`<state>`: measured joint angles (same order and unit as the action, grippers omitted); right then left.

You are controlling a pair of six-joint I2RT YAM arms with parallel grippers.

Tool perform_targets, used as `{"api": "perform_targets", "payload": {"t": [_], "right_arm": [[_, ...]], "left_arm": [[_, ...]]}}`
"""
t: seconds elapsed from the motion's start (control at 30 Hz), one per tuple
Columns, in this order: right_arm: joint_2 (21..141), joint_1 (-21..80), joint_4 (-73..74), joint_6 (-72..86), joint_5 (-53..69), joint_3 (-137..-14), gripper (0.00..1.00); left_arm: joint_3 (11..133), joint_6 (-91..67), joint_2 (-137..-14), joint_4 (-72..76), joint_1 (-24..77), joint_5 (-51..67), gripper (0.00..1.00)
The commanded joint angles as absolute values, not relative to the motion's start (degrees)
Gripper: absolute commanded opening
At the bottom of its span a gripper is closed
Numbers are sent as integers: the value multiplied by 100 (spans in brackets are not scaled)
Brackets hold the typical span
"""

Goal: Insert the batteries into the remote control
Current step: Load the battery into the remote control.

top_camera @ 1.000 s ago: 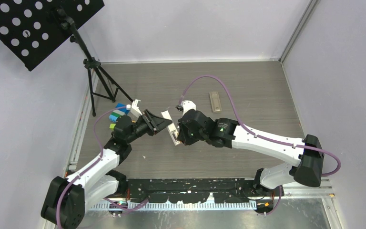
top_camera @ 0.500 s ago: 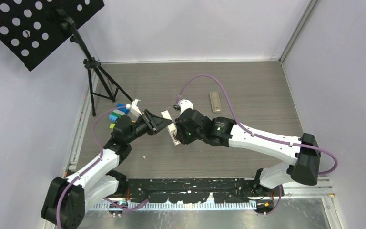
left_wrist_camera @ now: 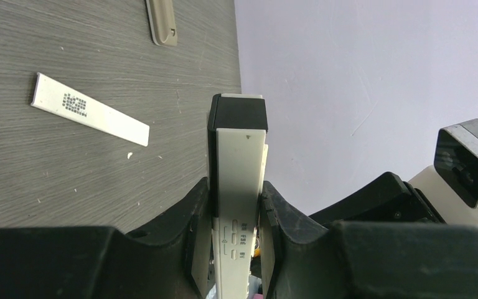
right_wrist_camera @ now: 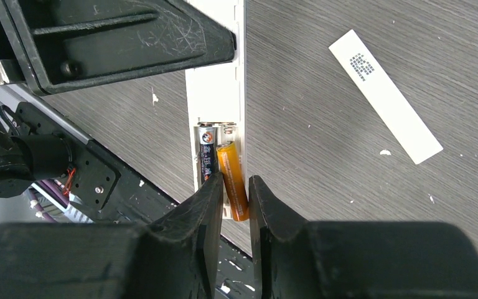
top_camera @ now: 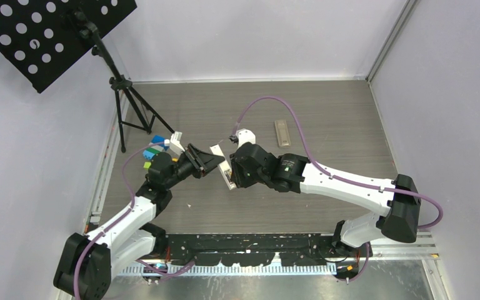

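Note:
My left gripper [top_camera: 209, 161] is shut on the white remote control [top_camera: 225, 167] and holds it off the table; in the left wrist view the remote [left_wrist_camera: 239, 156] stands clamped between both fingers of the left gripper [left_wrist_camera: 236, 208]. In the right wrist view the remote's [right_wrist_camera: 215, 93] battery bay faces me. A dark battery [right_wrist_camera: 206, 156] lies in the bay. An orange battery [right_wrist_camera: 231, 177] lies beside it, its near end between the nearly closed tips of my right gripper [right_wrist_camera: 236, 187]. The right gripper [top_camera: 231, 175] sits right against the remote.
The white battery cover [right_wrist_camera: 386, 96] lies flat on the table, also in the left wrist view [left_wrist_camera: 90, 109]. A second grey remote [top_camera: 282, 132] lies further back. Coloured toy blocks [top_camera: 152, 150] sit at the left by the music stand's tripod [top_camera: 128, 103].
My right gripper and forearm have shifted slightly left and back, staying at the remote. The left gripper still holds the remote in the same place.

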<state>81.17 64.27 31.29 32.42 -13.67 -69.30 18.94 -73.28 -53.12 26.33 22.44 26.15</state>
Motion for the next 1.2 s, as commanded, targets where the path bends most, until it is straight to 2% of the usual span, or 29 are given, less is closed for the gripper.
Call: {"api": "perform_targets", "payload": {"t": [0.0,0.13,0.33,0.6,0.73,1.17], "right_arm": [[8183,6415,3003,3508,-1538,-7134,27],[8182,6407,3038,3662,-1429,-7219,23],[8296,6377,3341,3806,-1271,-7495,22],[8488,6289,3568,3947,-1169,-7707,27],[8512,6279,3568,3989,-1201,-7714,33],[8454,6214,3485,4089,-990,-7656,35]], "left_arm": [[1986,-7752,-5143,3323,2285,2771,0],[1978,-7698,-5142,3252,2290,2695,0],[1939,-7665,-5188,3253,2285,2649,0],[1865,-7647,-5166,3360,2285,2616,0],[1822,-7651,-5160,3390,2285,2578,0],[1802,-7647,-5218,3454,2279,2562,0]]}}
